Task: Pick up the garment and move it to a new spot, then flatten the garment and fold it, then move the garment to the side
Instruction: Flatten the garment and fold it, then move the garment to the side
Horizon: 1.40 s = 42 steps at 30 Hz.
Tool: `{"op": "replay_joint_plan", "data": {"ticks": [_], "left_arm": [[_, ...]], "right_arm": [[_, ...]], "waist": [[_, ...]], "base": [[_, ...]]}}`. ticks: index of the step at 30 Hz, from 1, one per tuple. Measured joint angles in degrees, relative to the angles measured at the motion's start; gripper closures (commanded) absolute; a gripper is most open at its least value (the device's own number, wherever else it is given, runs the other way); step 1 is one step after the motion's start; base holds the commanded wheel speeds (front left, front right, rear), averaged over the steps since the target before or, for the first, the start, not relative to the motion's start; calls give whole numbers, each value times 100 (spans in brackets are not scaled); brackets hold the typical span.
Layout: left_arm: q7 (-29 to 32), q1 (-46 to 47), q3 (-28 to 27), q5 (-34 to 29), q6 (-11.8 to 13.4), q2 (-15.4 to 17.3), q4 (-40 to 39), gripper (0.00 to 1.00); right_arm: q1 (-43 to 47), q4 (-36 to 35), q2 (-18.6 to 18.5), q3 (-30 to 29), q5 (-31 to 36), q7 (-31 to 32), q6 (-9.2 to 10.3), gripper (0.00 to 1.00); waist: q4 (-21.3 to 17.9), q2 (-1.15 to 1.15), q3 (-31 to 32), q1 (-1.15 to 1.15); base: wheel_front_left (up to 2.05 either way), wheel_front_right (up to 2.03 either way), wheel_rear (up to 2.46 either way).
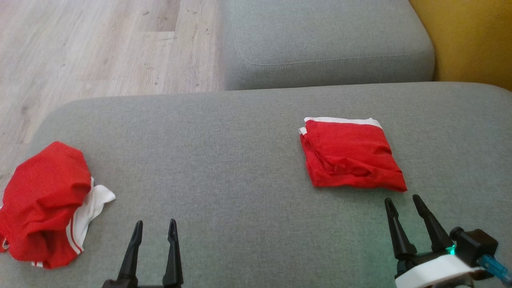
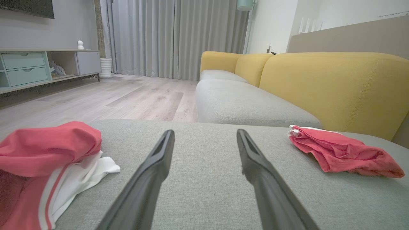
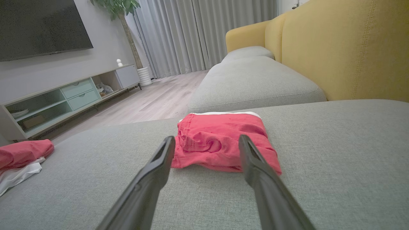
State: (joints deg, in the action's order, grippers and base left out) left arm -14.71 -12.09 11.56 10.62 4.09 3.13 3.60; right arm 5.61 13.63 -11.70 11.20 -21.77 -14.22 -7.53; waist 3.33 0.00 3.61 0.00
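While the left claw [image 1: 156, 221] and right claw [image 1: 401, 199] are both hanging open and empty, the folded garment [image 1: 352, 154] is lying just ahead of the right claw, and the crumpled garment [image 1: 44, 200] is sitting off to the left claw's left, probably next up.

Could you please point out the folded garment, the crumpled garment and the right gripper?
folded garment [image 1: 352, 156]: head view, middle of its top layer.
crumpled garment [image 1: 44, 196]: head view, its red bulk.
right gripper [image 1: 401, 199]: head view, midway between its fingertips.

Red folded garment [image 1: 352, 158], white edge; red crumpled garment [image 1: 44, 204], white stripes; grey cushion [image 1: 240, 160]; yellow backrest [image 1: 472, 40]
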Motion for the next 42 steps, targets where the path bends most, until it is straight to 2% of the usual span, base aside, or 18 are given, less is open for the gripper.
{"op": "replay_joint_plan", "data": {"ticks": [9,25,30,34,42], "left_arm": [[0,0,0,-12,3,0,27,0],[0,30,29,-264,200,0,-56,0],[0,264,109,-286,247,0,-175,0],[0,601,220,-358,256,-1,-220,0],[0,986,400,-413,300,-3,-256,0]], "right_arm": [[-1,-54,14,-38,16,0,0,0],[-203,154,25,-109,341,-1,0,0],[-699,339,15,-164,381,-9,0,0],[-1384,846,-149,-215,377,4,0,0],[-2695,1796,-553,-302,-56,882,0,0]], "waist": [[-3,0,-57,0],[-112,0,-461,0],[-139,0,-798,0],[-136,0,-1135,3],[-15,0,-1696,1]], "base": [[0,0,0],[0,0,0],[0,0,0],[0,0,0],[0,0,0]]}}
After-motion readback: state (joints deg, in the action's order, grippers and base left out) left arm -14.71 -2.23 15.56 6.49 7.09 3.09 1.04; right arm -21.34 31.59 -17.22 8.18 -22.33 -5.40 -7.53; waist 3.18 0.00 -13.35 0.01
